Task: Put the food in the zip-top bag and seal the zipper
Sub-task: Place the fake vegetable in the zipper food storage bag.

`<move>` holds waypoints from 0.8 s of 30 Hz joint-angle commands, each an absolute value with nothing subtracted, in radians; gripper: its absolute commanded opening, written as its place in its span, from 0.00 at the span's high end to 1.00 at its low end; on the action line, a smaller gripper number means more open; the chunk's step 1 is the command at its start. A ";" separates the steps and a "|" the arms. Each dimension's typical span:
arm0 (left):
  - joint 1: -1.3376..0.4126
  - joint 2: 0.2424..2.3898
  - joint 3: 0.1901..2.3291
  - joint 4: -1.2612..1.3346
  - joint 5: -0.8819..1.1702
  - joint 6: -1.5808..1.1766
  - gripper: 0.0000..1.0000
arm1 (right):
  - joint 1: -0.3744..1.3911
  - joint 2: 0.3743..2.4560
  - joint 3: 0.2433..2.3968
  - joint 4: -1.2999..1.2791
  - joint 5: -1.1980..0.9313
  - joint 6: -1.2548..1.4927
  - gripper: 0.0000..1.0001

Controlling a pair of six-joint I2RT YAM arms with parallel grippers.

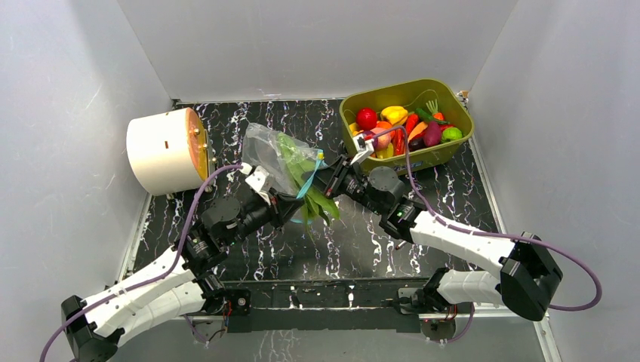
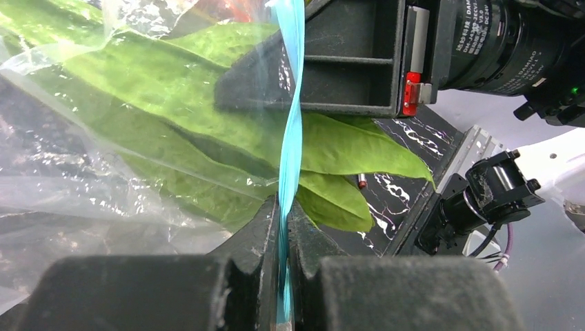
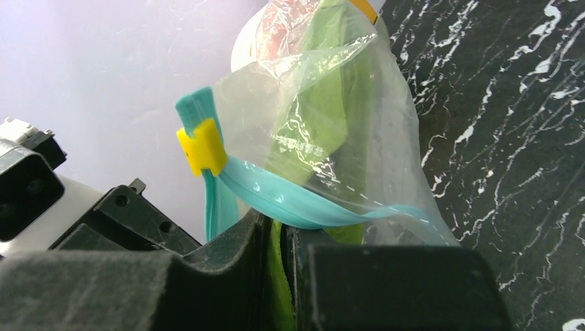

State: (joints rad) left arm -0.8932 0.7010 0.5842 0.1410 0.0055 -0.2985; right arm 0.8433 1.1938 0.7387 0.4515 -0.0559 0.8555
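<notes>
Now the bag point(image 1: 266, 149) is in the middle of the top view, with a green leaf point(image 2: 172, 103) half inside. The left end effector point(image 2: 283, 210) is clamped on the zipper point(image 2: 292, 117); the right end effector point(image 3: 276, 234) pinches the leaf.

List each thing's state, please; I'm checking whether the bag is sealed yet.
zip-top bag: held by the left pincer, unsealed.
zipper: open, leaf crossing it.
green leaf: partly inside, tip sticking out.
left pincer: shut on zipper.
right pincer: shut on green leaf at the bag's mouth.
green tub: holds toy food.
</notes>
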 commanded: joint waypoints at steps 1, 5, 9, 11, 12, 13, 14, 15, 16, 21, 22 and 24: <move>-0.897 0.714 0.643 0.169 0.056 -0.289 1.00 | 0.878 1.191 0.725 0.666 -0.028 0.832 1.00; -0.897 0.747 0.688 0.205 0.127 -0.343 1.00 | 0.881 1.173 0.716 0.687 0.075 0.844 1.00; -0.896 0.739 0.650 0.152 0.118 -0.422 1.00 | 0.882 1.131 0.700 0.721 0.211 0.840 1.00; -0.897 0.710 0.616 0.143 0.101 -0.451 1.00 | 0.881 1.133 0.677 0.802 0.191 0.847 1.00; -0.897 0.697 0.604 0.155 0.097 -0.471 1.00 | 0.883 1.138 0.677 0.800 0.186 0.848 1.00; -0.896 0.690 0.609 0.165 0.088 -0.496 1.00 | 0.884 1.140 0.674 0.786 0.194 0.847 1.00; -0.897 0.696 0.626 0.172 0.087 -0.514 1.00 | 0.885 1.136 0.662 0.774 0.203 0.847 1.00; -0.896 0.735 0.678 0.196 0.123 -0.537 1.00 | 0.893 1.127 0.634 0.755 0.243 0.847 1.00; -0.896 0.755 0.692 0.206 0.130 -0.533 1.00 | 0.895 1.136 0.657 0.689 0.256 0.857 1.00; -0.896 0.808 0.681 0.258 0.075 -0.400 1.00 | 0.912 1.170 0.686 0.711 0.200 0.893 1.00; -0.897 0.815 0.685 0.268 0.061 -0.366 1.00 | 0.917 1.179 0.709 0.686 0.183 0.875 1.00; -0.897 0.824 0.701 0.277 0.009 -0.311 1.00 | 0.920 1.201 0.773 0.569 0.125 0.859 1.00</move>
